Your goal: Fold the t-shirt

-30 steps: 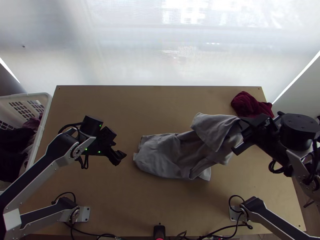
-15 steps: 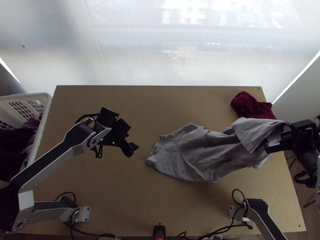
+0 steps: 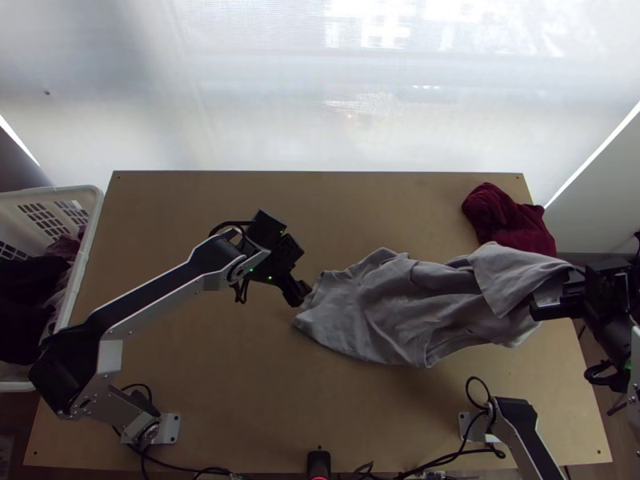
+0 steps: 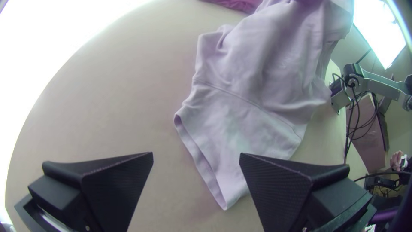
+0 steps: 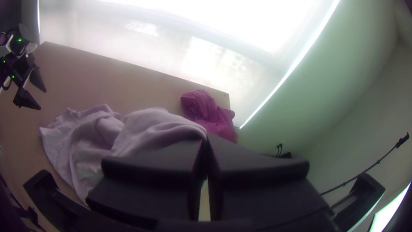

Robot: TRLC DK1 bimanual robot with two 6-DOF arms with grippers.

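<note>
On the table (image 3: 240, 392), one t-shirt (image 3: 384, 312)

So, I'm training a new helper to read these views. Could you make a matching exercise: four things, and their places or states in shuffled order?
1. t-shirt
2. dark red cloth
3. left gripper
4. right gripper

A. open, near one end of the grey fabric
B. bunched by the far right corner of the table
C. shut on grey fabric
D. grey and rumpled, one end held

Pairs: 1-D, 2-B, 3-A, 4-C
</note>
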